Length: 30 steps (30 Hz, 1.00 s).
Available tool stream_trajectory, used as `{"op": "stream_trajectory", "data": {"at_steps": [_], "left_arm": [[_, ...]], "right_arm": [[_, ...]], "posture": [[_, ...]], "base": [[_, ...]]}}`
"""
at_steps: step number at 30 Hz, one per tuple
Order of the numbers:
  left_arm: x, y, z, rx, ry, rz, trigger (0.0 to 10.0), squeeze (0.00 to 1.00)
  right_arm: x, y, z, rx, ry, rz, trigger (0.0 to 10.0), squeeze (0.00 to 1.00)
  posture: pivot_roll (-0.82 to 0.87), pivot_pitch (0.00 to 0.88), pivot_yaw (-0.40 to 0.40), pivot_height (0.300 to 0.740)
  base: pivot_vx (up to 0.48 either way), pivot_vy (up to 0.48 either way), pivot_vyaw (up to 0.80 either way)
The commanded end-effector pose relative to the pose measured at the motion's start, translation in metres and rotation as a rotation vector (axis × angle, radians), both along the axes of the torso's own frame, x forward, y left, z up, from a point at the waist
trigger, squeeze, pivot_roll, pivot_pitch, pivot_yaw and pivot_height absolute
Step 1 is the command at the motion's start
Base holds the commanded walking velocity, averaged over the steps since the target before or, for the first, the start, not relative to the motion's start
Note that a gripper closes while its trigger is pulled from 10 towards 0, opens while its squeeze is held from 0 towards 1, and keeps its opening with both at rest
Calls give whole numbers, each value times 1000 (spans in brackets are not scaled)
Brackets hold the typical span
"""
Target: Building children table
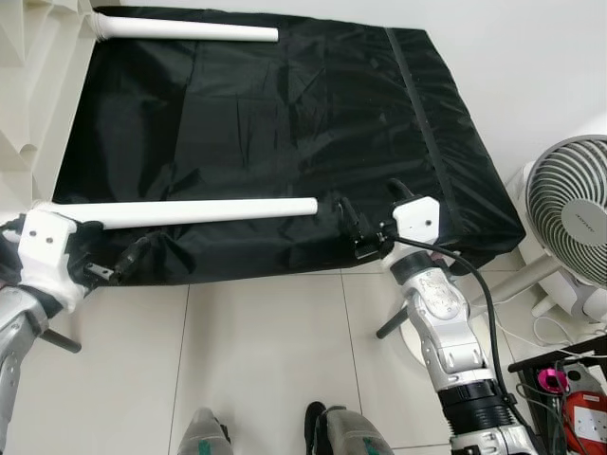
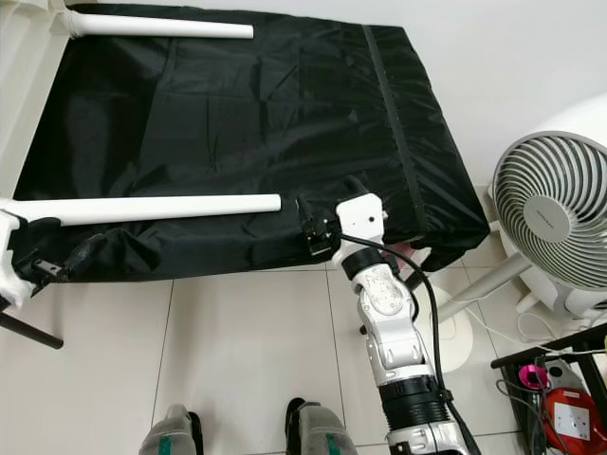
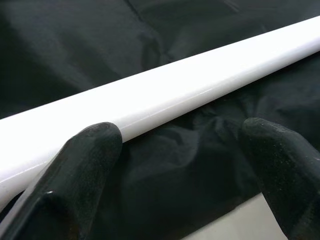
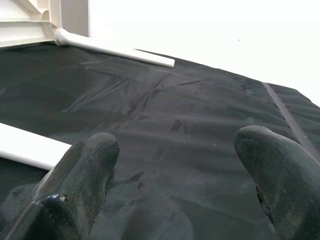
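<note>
Status: assembly partway, by my read. The white table top [image 1: 33, 85] stands on edge at the robot's left, against the black-covered bed [image 1: 285, 114]. Two white legs stick out of it across the black cover: the far leg [image 1: 185, 30] seated in a collar at the top corner, and the near leg [image 1: 190, 211] along the bed's front edge. Both look attached at the table-top end, though the near joint is hidden behind the left arm, so can't confirm it's fully seated. Whether more legs remain I can't tell; no loose legs lie on the cover. The legs are plain smooth round tubes, glossy white plastic by the look, with square-cut free ends; the underside of the top shows moulded ribs. Left hand [image 3: 185, 175] sits low at the near leg's base end, fingers spread wide, holding nothing; in the wrist view one fingertip [image 3: 92, 150] is just beside the tube, contact uncertain. Right hand [image 1: 353, 226] is at the front edge of the bed just past the near leg's free end, also wide open and empty, fingers over the cover fabric. A fan [image 1: 569, 209] stands to the right on the tiled floor [image 1: 266, 360].
</note>
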<state>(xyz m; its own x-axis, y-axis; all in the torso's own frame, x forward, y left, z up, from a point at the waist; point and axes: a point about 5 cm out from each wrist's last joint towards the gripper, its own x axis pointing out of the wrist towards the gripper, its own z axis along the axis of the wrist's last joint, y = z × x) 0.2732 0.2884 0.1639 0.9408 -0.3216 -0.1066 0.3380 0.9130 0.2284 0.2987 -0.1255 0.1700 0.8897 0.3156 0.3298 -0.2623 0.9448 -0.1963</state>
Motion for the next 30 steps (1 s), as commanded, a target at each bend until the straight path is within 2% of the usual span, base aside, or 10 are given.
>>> {"op": "stream_trajectory", "data": {"at_steps": [1,13,16,19,24,28,30], "left_arm": [[3,7,-1,41,13,23,10000,0],[25,24,-1,100,8,97,10000,0],[29,24,-1,133,2,97,10000,0],[31,24,-2,131,-6,106,10000,0],[32,13,-3,113,-28,73,10000,0],[25,-13,-1,83,-70,-20,10000,0],[24,-18,0,70,-79,-35,10000,0]], "right_arm": [[-3,-6,-3,-4,10,-24,10000,0],[-4,-7,-3,-8,9,-30,10000,0],[-3,-7,-2,-10,6,-29,10000,0],[-4,-7,-3,-10,8,-29,10000,0],[-6,-7,-5,-12,14,-28,10000,0],[-7,-7,-6,-9,18,-32,10000,0],[-7,-8,-7,-8,19,-33,10000,0]], "posture": [[-4,177,-19,740],[-16,167,-17,740],[-19,164,-16,740],[-19,163,-16,740],[-21,161,-13,740],[-15,157,-8,740],[-12,156,-7,740]], "base": [[0,0,0],[0,0,0],[0,0,0],[0,0,0],[0,0,0],[0,0,0],[0,0,0]]}}
